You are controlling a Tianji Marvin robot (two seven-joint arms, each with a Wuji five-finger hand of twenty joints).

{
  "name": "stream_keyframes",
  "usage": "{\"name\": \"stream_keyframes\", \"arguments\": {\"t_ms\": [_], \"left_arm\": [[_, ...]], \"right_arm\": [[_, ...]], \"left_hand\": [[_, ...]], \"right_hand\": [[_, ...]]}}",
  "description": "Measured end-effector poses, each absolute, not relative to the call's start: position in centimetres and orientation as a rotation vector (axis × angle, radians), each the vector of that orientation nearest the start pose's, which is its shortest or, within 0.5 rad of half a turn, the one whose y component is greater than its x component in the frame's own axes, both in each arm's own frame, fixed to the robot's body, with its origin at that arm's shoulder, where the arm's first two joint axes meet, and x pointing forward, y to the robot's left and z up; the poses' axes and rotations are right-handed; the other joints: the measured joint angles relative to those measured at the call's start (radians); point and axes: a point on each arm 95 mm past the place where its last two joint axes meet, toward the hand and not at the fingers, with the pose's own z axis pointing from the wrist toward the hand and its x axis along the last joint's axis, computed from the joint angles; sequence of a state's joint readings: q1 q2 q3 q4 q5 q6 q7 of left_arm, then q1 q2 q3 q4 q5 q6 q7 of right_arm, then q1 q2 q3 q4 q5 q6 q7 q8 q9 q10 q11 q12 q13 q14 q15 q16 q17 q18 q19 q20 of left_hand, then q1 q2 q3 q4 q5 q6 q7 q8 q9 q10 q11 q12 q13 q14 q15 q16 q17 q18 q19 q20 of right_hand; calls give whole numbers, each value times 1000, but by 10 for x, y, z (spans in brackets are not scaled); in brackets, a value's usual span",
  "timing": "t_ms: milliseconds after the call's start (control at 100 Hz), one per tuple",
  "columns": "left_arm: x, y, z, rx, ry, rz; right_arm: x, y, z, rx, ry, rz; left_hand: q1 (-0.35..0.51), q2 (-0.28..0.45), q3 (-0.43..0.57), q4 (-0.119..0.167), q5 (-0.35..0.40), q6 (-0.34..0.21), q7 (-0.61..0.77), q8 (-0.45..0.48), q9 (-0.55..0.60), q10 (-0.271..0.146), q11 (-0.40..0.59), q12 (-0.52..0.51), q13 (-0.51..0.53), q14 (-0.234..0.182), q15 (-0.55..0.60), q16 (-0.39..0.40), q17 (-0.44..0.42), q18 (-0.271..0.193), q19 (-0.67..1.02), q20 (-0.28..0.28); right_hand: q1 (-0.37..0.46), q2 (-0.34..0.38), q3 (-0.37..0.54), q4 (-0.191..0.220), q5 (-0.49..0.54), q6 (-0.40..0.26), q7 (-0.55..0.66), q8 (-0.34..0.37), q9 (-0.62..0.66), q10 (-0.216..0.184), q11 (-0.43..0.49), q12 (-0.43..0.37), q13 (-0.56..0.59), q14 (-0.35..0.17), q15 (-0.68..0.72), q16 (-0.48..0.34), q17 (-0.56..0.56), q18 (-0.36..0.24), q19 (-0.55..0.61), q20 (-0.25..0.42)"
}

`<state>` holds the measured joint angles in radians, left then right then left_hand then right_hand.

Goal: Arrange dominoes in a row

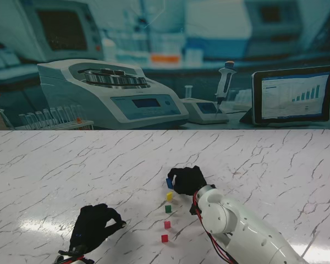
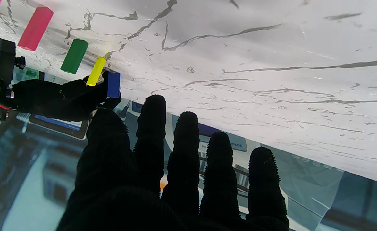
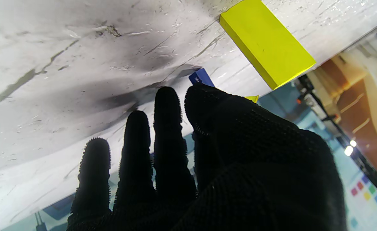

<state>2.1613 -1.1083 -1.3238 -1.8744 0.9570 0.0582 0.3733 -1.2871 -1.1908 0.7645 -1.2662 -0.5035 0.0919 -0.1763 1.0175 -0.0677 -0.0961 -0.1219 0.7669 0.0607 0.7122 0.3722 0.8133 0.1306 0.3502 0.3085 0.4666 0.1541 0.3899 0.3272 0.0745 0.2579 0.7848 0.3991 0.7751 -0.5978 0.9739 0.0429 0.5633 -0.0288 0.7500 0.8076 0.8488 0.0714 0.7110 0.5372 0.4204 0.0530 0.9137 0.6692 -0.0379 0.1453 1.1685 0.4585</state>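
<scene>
Several dominoes stand in a line running away from me: red [image 1: 164, 238], pink [image 1: 167, 224], green [image 1: 168, 209] and yellow [image 1: 169, 196]. At the far end of that line a blue domino [image 1: 169, 182] stands on the table, pinched by my right hand [image 1: 187, 179]. The left wrist view shows the same line: pink [image 2: 35, 28], green [image 2: 74, 56], yellow [image 2: 96, 71], and the blue domino [image 2: 113, 84] at the right hand's fingertips. In the right wrist view my thumb hides most of the blue domino [image 3: 200, 78], which is beside the yellow one [image 3: 265, 41]. My left hand [image 1: 93, 225] rests left of the row, fingers spread, holding nothing.
The white marble table [image 1: 55, 165] stretches wide on both sides of the row. Lab machines [image 1: 110, 93], a pipette stand [image 1: 223, 88] and a tablet [image 1: 294, 96] line the far edge, beyond the table.
</scene>
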Motion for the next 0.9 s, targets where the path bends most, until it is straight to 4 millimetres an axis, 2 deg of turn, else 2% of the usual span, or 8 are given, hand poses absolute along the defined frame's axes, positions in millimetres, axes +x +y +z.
{"name": "stream_keyframes", "arguments": {"t_ms": [100, 120, 900], "left_arm": [[229, 5, -365, -1413, 1249, -1539], [229, 5, -365, -1413, 1249, -1539], [229, 5, -365, -1417, 1252, -1538]], "right_arm": [[419, 99, -397, -2092, -1898, -2128], [419, 99, -397, -2092, -1898, -2129], [421, 95, -400, -2068, -1901, -2174]], "left_hand": [[0, 0, 0, 0, 0, 0, 0, 0, 0, 0, 0, 0, 0, 0, 0, 0, 0, 0, 0, 0], [0, 0, 0, 0, 0, 0, 0, 0, 0, 0, 0, 0, 0, 0, 0, 0, 0, 0, 0, 0], [0, 0, 0, 0, 0, 0, 0, 0, 0, 0, 0, 0, 0, 0, 0, 0, 0, 0, 0, 0]], "right_hand": [[0, 0, 0, 0, 0, -9, 12, 0, 0, -2, -1, 0, 0, 0, 0, 0, 0, 0, 0, 0], [0, 0, 0, -19, 0, -12, 14, 0, 0, -3, -1, 0, 0, 0, 0, 0, 0, 0, 0, 0], [24, 1, 1, -19, 22, -50, 39, 0, -13, -43, -46, 1, 0, -1, -2, -2, 0, 0, -10, 0]]}}
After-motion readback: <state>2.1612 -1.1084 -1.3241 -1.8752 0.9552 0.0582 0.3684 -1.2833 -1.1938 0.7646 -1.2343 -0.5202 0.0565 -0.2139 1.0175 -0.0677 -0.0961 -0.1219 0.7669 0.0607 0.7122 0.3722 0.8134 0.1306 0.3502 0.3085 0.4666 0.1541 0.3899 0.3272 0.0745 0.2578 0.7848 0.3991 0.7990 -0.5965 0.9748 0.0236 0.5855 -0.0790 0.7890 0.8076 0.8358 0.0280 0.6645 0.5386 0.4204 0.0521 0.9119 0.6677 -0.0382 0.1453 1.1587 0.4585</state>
